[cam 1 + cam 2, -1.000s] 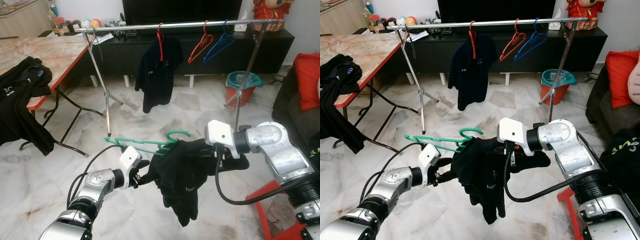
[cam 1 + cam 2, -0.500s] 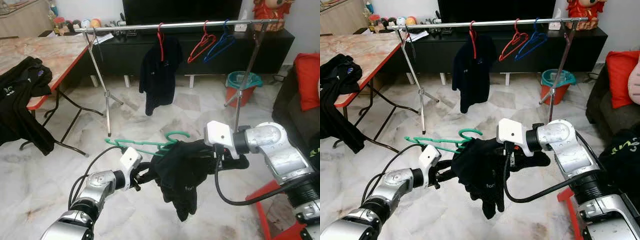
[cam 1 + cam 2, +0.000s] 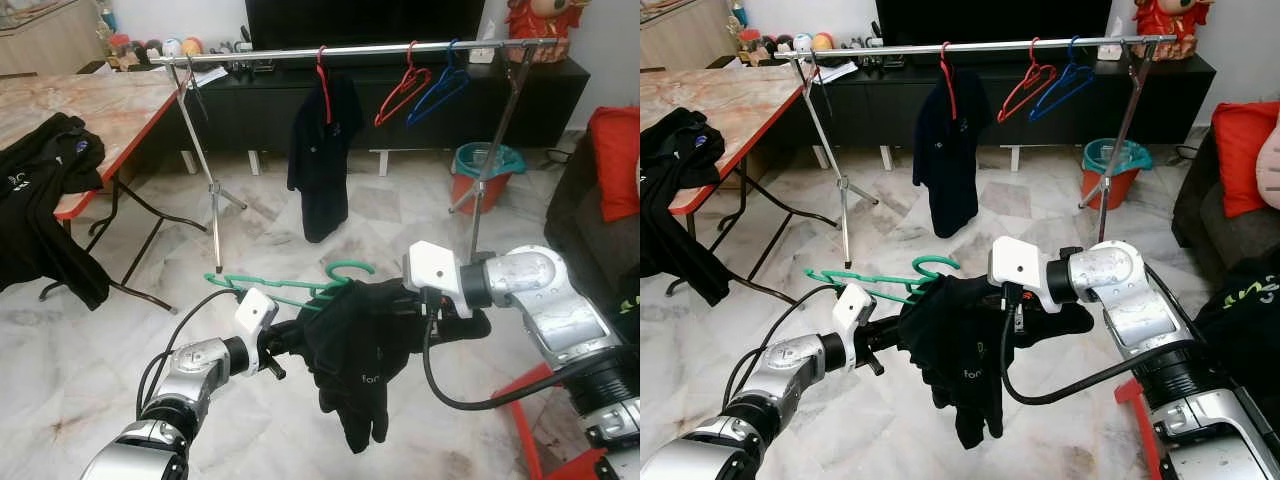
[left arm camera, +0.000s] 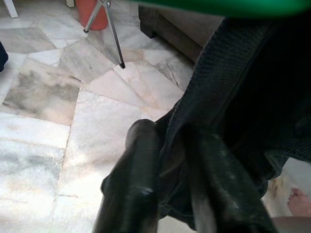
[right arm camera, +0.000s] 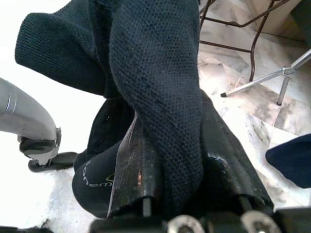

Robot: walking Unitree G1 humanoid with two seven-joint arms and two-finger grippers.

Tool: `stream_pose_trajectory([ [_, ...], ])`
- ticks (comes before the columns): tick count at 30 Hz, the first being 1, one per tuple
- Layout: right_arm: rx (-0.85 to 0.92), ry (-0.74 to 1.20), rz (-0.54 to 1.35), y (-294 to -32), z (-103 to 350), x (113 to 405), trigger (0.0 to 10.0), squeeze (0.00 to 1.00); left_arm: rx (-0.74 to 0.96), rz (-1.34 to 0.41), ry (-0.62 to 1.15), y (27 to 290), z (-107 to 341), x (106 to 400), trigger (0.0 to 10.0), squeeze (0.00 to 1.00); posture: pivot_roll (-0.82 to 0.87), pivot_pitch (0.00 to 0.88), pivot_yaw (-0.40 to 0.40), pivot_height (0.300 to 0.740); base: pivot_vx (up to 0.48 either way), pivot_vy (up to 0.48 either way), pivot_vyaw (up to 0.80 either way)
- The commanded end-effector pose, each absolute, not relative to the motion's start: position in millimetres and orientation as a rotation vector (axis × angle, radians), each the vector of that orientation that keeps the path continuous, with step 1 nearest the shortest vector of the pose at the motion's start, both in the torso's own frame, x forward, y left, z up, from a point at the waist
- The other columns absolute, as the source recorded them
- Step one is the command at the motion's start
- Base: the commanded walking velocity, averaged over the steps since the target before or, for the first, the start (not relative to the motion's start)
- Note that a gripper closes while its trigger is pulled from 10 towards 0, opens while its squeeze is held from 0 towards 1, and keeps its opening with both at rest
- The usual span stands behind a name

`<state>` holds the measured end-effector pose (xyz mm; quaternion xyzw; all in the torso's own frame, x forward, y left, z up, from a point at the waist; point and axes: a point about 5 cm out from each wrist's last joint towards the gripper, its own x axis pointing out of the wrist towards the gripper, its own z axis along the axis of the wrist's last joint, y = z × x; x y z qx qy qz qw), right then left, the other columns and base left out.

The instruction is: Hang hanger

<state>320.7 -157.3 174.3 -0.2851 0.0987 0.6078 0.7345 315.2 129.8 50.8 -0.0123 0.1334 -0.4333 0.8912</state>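
A green hanger point(image 3: 285, 288) is seen with a black shirt point(image 3: 362, 345); red point(image 3: 398, 92) and blue point(image 3: 440, 88) hangers, marbled floor point(image 3: 90, 340).

Bright, even daylight across the room. Soft glare on the pale marble floor point(image 3: 90, 340) and along the metal rail point(image 3: 350, 50). Faint shadows only. Sharp in both eye views; blurred, overexposed floor behind the dark cloth point(image 5: 155, 73) in the right wrist view.
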Motion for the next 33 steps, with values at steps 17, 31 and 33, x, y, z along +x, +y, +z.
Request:
stream_pose_trajectory([
  [17, -0.462, 0.141, 1.176, -166, 173, 329, 0.0, 0.0, -0.109, -0.895, 0.26, 145, 54, 313, 0.0, 0.0, -0.02, 0.0, 0.101, 0.74, 0.0, 0.0, 0.0],
  [31, -0.124, 0.112, 1.156, -197, 157, 307, 0.0, 0.0, -0.134, -0.824, 0.254, 167, 54, 310, 0.0, 0.0, -0.02, 0.0, 0.105, 0.74, 0.0, 0.0, 0.0],
  [33, -0.091, 0.101, 1.16, -201, 159, 305, 0.0, 0.0, -0.135, -0.819, 0.255, 168, 54, 310, 0.0, 0.0, -0.02, 0.0, 0.107, 0.74, 0.0, 0.0, 0.0],
])
